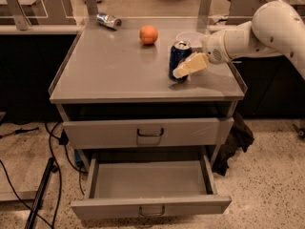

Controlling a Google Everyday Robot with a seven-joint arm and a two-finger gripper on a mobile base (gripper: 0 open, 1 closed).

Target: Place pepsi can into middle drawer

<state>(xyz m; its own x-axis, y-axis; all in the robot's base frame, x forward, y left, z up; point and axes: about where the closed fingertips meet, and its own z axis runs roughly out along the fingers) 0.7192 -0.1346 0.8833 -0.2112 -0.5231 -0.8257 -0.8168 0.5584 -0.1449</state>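
Pepsi can (pixel 178 56) upright, jaws at its side, arm (pixel 238 39) outstretched.

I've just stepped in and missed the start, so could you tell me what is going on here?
The robot's arm reaches in from the right, and its gripper is right at the pepsi can, which stands upright on the cabinet top. Below, the middle drawer is pulled open, and the can is not in it yet. The drawer above is shut. An orange, a clear bowl and a second can lying on its side sit toward the back.
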